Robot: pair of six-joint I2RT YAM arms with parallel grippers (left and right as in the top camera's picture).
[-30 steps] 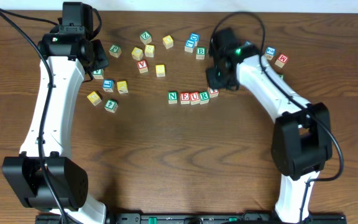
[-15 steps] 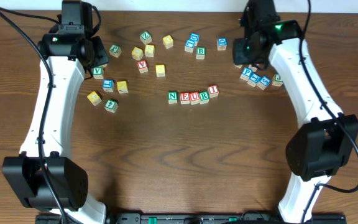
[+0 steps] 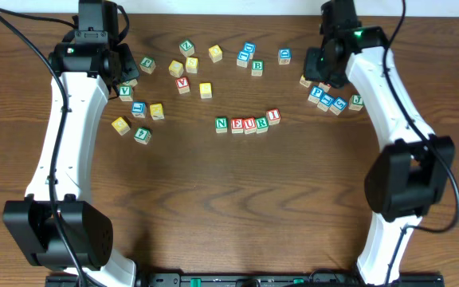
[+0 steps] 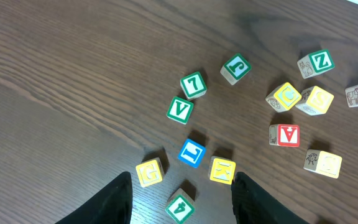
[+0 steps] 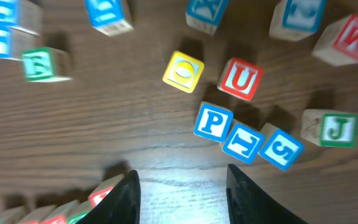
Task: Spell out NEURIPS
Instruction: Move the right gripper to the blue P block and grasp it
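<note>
Entry: brown wooden desk carrying scattered small wooden alphabet cubes. I am hanging my left pincer over the far left part of the desk, its black fingers standing partly apart and gripping nothing. Lying below it, clear of the fingers, are a green-lettered V cube, a blue-faced cube and a yellow-faced cube. I am hanging my right pincer toward the far right corner of the desk, jaws likewise partly spread and empty. Lying just ahead of it are a blue-lettered P cube, a second blue cube whose letter I cannot read with certainty, and a blue-lettered S cube, the three running corner to corner in a slanting line. Sitting just beyond them are a spare red-lettered U cube and a yellow-ringed cube, with a green-lettered J cube off to the right. The spelled row of five cubes is lying at mid-desk, well apart from both pincers, reading N, E, U, R, I, the I sitting slightly nearer the far edge.
</note>
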